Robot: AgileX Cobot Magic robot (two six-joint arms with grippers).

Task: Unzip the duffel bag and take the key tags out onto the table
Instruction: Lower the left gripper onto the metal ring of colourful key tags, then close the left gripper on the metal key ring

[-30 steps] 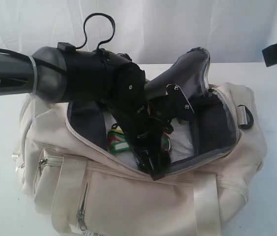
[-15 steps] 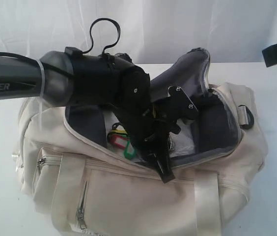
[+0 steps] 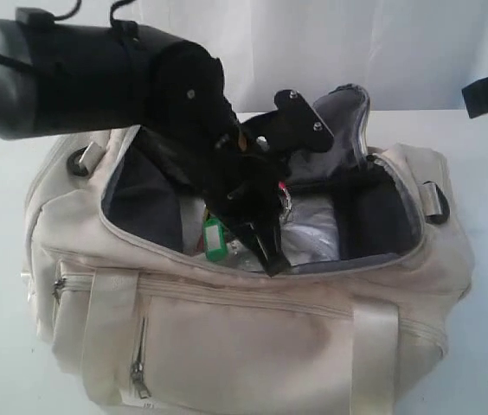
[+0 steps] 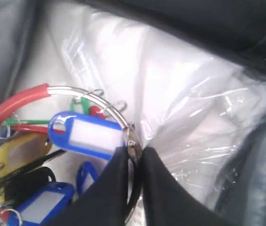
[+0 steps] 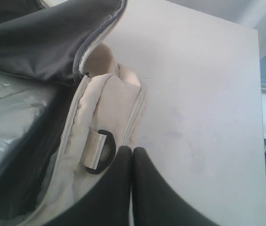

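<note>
We see the large cream-white fabric duffel bag (image 3: 253,346) sitting on the plain white tabletop (image 3: 486,164), its top zipper undone and the flap turned up so the dark grey lining shows. The bunch of blue, yellow, red and green plastic key tags (image 4: 88,136) hangs from a metal ring within the opening. The ring is pinched between the black jaws of the left gripper (image 4: 134,153), and a green tag dangles by the front rim.

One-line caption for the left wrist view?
Left gripper pinches the key tags by their ring, over clear plastic inside the duffel bag.
</note>
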